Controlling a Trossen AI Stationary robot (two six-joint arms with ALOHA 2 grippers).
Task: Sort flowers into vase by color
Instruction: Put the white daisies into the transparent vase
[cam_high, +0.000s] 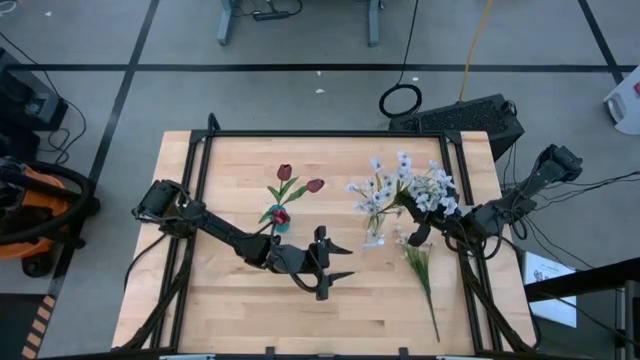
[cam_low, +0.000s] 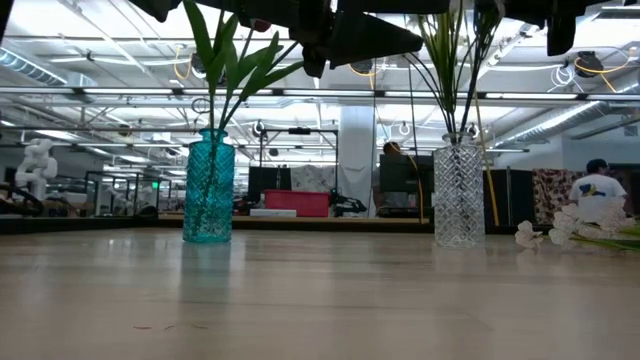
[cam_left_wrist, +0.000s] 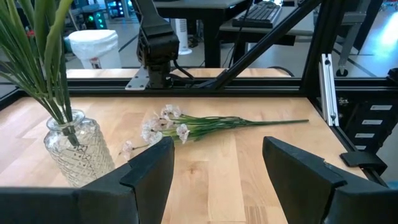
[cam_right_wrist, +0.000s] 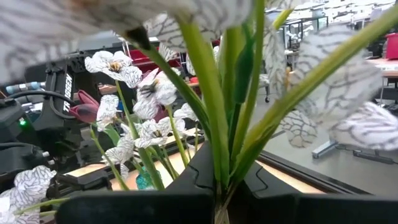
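The right gripper (cam_high: 420, 233) clenches white flower stems (cam_right_wrist: 214, 118) above the clear vase (cam_high: 374, 232); lower them straight. The left gripper (cam_high: 340, 260) hangs released, the loose white spray (cam_left_wrist: 186, 127) ahead.

Grey floor (cam_high: 300, 90) with dark tape lines, bright ceiling strip lights (cam_low: 90, 95), distant workstations.

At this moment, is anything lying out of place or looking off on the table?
One white spray lies flat on the table beside the clear vase, not yet sorted. The open left pincer hovers mid-table, empty. The right pincer grips white stems at the clear vase. Both vases stand upright; nothing looks spilled or damaged.
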